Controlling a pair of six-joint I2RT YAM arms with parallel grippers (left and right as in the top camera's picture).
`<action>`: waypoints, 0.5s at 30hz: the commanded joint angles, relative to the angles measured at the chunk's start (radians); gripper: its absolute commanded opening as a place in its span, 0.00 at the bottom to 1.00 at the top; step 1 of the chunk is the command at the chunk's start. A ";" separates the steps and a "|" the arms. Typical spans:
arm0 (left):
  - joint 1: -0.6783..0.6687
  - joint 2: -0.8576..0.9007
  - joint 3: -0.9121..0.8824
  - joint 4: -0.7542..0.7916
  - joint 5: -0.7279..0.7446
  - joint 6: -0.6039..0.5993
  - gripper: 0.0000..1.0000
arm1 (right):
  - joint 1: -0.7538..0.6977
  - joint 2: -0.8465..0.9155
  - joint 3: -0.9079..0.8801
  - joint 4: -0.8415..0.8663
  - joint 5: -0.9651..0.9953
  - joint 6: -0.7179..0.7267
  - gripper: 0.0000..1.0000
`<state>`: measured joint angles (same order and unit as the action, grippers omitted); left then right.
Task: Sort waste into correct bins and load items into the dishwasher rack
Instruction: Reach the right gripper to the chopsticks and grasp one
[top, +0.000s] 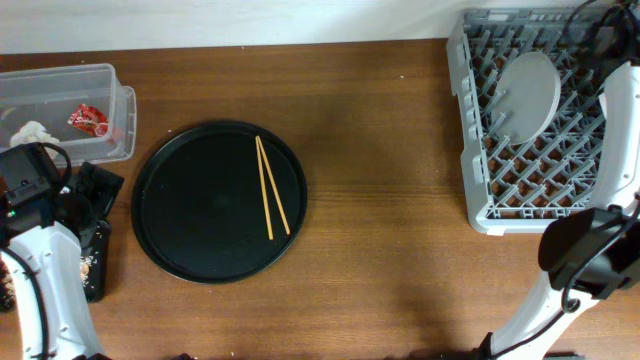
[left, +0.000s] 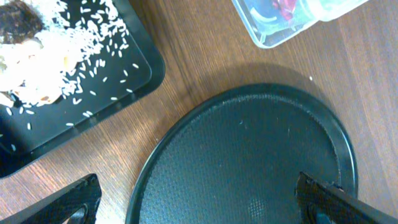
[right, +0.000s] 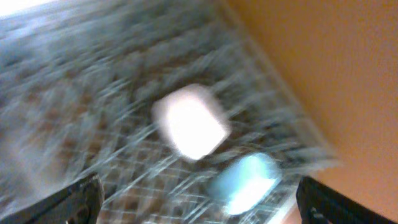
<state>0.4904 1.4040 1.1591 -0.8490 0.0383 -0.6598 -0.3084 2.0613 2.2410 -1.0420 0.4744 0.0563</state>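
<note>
- Although the sorting of waste is judged to be finished or nearly so, the chopsticks (top: 270, 190) are left lying side by side on the round black tray (top: 200, 215), left of the table's middle. Loading them is judged to be the main step not yet done.
- The red-and-white wrapper (top: 87, 120) and the white tissue (top: 30, 132) are seen inside the clear tub (top: 112, 72) at the far left corner.
- The rice flakes (left: 56, 43) and the brown lump (left: 15, 18) are held in the black box (left: 146, 68) at the left edge, just beside the tray. The carrot piece cannot be picked out.
- The plate (top: 530, 92) is stood on edge among the pegs of the rack (top: 470, 120) at the far right corner.
- The cup is not found in the overhead view. In the right wrist view a white patch and a pale blue patch are smeared over the lattice, and it cannot be told whether either is the cup.
- The left gripper (left: 199, 205) is held above the tray's near-left rim, jaws spread wide, nothing between them.
- The right gripper (right: 199, 205) is held over the rack, jaws likewise apart and unloaded, though the view is heavily blurred.
</note>
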 joint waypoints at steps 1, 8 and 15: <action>0.003 -0.017 0.003 0.002 0.000 -0.010 0.99 | 0.069 -0.019 -0.002 -0.094 -0.645 0.012 0.98; 0.003 -0.017 0.003 0.002 0.000 -0.010 0.99 | 0.401 -0.019 -0.002 -0.101 -1.122 0.093 0.98; 0.003 -0.017 0.003 0.002 0.000 -0.010 0.99 | 0.871 0.029 -0.005 -0.060 -0.568 0.249 0.98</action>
<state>0.4904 1.4040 1.1591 -0.8486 0.0380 -0.6598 0.4709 2.0655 2.2372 -1.1282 -0.2192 0.2714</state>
